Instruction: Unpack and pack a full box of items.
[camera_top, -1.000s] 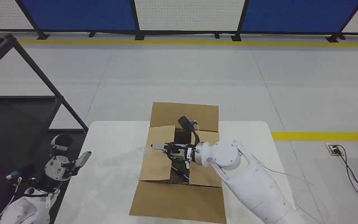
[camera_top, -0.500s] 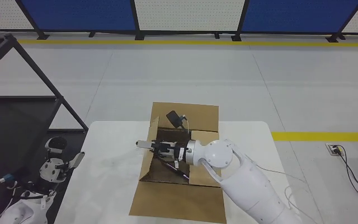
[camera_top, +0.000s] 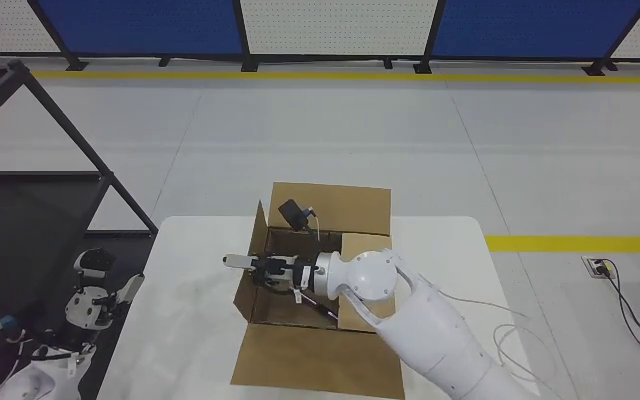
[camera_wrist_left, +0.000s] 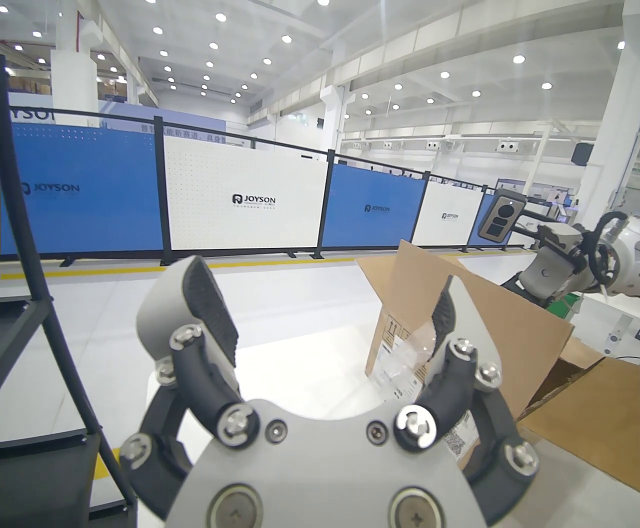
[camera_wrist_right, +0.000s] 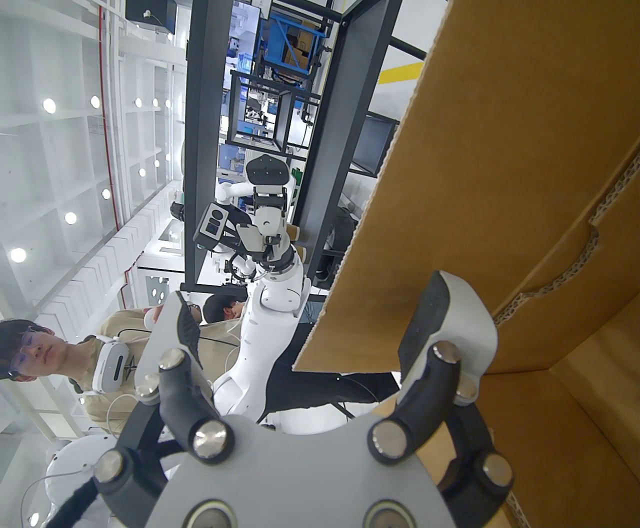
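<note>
Swung leftward across the open box (camera_top: 335, 205) on the bench (camera_top: 195, 340), my right gripper (camera_wrist_right: 307, 295) now has a corner of the left flap (camera_wrist_right: 475, 175) between its spread fingers, apparently levering it outward to clear the opening, while my left gripper (camera_wrist_left: 325, 300), likewise apart, idles beside the bench.

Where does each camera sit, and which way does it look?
Top view: above the arms, looking down on the table and box; right gripper over the box, left gripper beside the table's edge.
Left wrist view: on the left wrist, looking across the table at the box's side; its open fingers show.
Right wrist view: on the right wrist, looking along a raised box flap; its open fingers straddle the flap's edge.
Shared: top and left wrist views both show box and right arm.
</note>
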